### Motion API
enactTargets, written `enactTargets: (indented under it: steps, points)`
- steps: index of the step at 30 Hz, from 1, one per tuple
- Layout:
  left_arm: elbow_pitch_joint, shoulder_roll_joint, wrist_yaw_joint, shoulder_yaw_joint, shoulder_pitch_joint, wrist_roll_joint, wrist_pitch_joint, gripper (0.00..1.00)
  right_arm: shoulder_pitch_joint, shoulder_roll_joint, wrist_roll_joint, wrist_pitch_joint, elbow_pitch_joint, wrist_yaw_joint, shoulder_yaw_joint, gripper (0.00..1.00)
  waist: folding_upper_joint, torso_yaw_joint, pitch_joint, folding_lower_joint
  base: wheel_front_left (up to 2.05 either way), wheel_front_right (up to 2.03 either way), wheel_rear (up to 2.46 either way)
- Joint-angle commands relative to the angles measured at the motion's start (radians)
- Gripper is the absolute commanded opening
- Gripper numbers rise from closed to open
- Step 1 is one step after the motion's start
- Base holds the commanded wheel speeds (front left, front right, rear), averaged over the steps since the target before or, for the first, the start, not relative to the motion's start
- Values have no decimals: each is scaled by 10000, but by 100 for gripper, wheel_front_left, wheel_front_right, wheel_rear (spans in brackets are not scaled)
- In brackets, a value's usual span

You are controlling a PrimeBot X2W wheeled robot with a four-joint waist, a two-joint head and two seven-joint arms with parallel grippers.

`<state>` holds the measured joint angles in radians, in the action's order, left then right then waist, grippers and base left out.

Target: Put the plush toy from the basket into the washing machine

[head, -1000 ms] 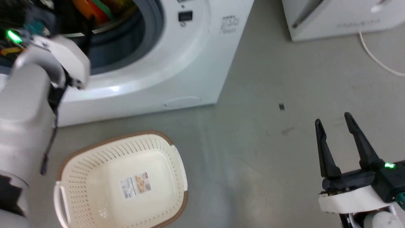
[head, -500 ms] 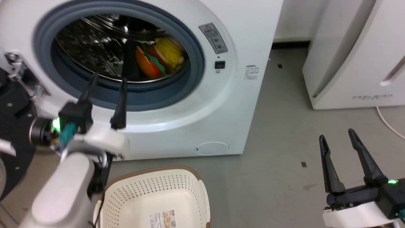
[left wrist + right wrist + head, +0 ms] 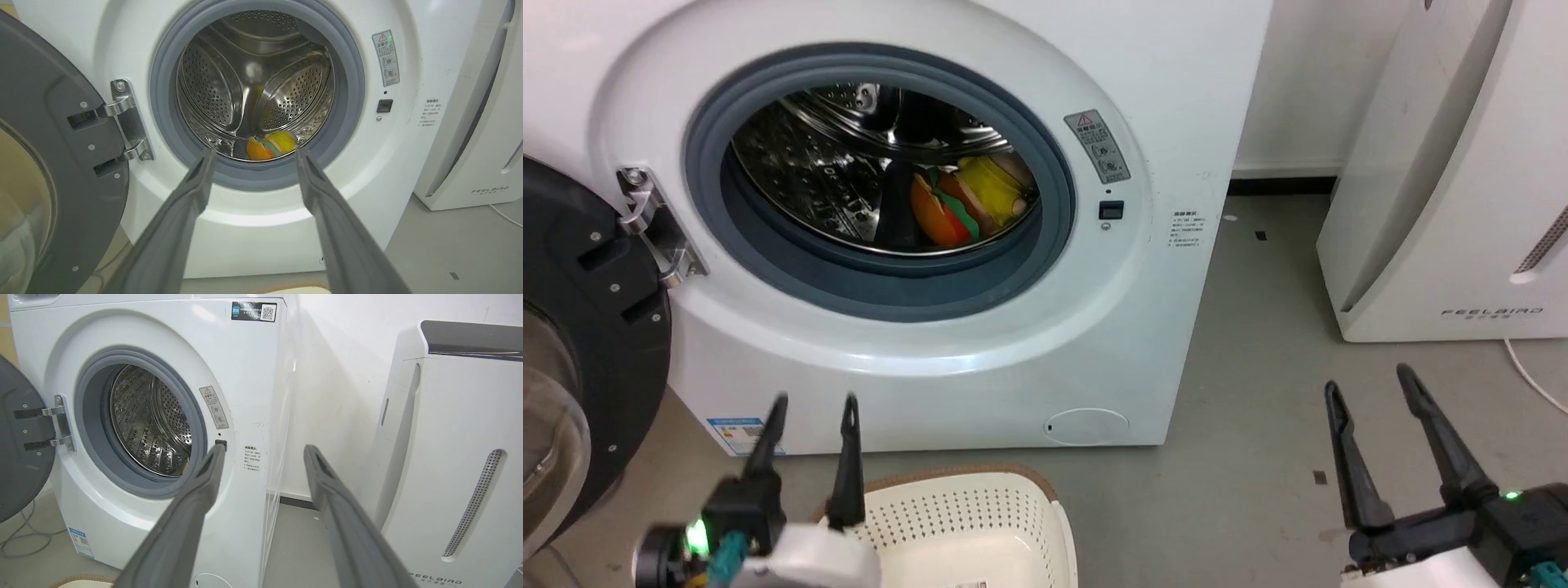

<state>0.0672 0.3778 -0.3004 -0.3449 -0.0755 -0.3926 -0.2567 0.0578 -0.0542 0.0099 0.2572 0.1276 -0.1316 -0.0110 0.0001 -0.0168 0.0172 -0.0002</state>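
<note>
- Grey floor [image 3: 1258,457]; washing machine [image 3: 1160,343], door [image 3: 572,327] open.
- Plush toy [image 3: 968,204] lies inside; basket [image 3: 980,506] just before it.
- Left hand [image 3: 815,402], right hand [image 3: 1368,378] released, empty.
- Placing looks done; next, back both hands off.

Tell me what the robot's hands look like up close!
Each hand is a gripper with two long, thin, black fingers that taper to points. On the left gripper and the right gripper, they sit on a black block with a tiny green light, a teal plug beside it and a smooth white wrist shell below.
</note>
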Motion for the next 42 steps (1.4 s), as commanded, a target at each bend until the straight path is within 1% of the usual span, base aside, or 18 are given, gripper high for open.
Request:
enactTargets:
  steps: [1, 7, 12, 22, 23, 26, 42]
  points:
    - [-76, -145, -55, 35, 367, 16, -50, 100, 199, 20, 51, 46, -49, 9, 26, 100, -1, 33, -98, 2, 0, 0, 0]
    - [186, -464, -56, -6, 1307, 209, -50, 100, 478, 33, 170, 46, -171, 9, 10, 100, -1, 98, -224, 2, 0, 0, 0]
    - [423, -669, 11, 31, 1559, 376, -51, 100, 616, 36, 307, 46, -490, 9, 95, 100, -1, 81, -264, 2, 0, 0, 0]
    - [593, -1078, 464, 398, 1547, 761, -51, 100, 631, 38, 395, 46, -715, 9, 112, 100, -1, 96, -297, 2, 0, 0, 0]
    - [610, -1078, 445, 379, 1476, 715, 8, 0, 551, 8, 293, -4, -689, 0, 115, 0, -1, 94, -298, 2, 0, 0, 0]
    - [619, -1089, 447, 374, 1474, 719, 16, 0, 549, 6, 262, -8, -687, 0, 117, 0, -1, 94, -299, 2, 0, 0, 0]
    - [453, -1369, 775, 768, 1382, 1130, 343, 0, 405, 10, 216, -337, -763, 1, 116, 0, -1, 103, -283, 2, 0, 0, 0]
